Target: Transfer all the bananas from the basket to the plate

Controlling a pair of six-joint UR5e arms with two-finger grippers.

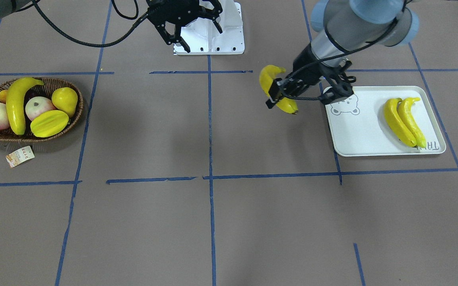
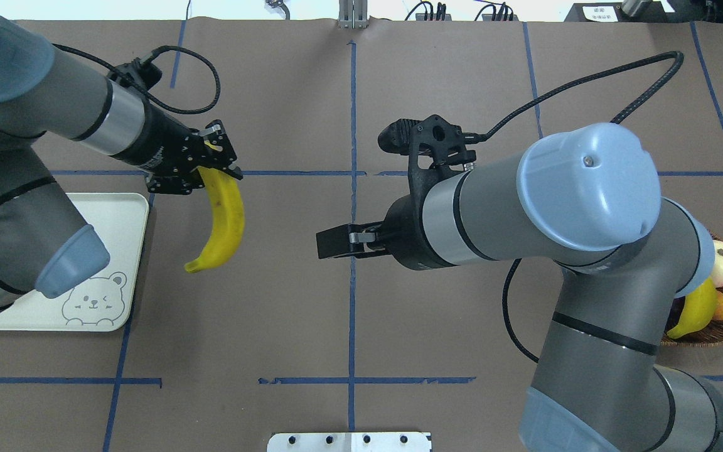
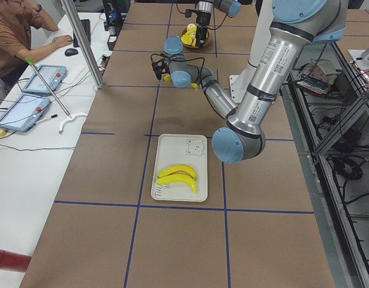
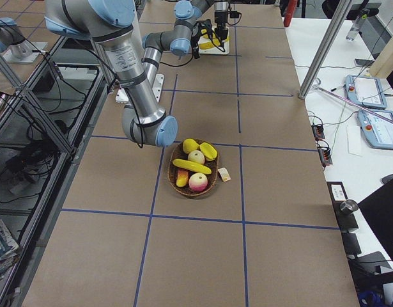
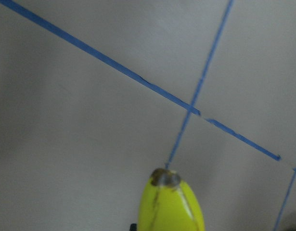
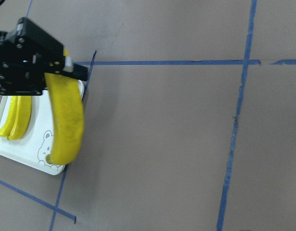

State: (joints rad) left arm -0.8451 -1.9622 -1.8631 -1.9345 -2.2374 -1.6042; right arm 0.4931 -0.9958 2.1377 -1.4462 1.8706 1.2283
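Left gripper (image 2: 209, 171) is clamped on one long, curved, glossy yellow banana (image 2: 223, 220), held in the air just beside the pale off-white rounded rectangular bear-face plate (image 1: 356, 135), not yet over it. Two yellow bananas (image 1: 398, 121) lie touching each other on that plate. A fourth banana (image 1: 16, 105) lies in the dark-brown woven wicker basket (image 1: 78, 111), well apart from the plate. Right gripper (image 1: 199, 35) hangs spread and empty. Count: four bananas, one basket, one plate. The task looks about half done.
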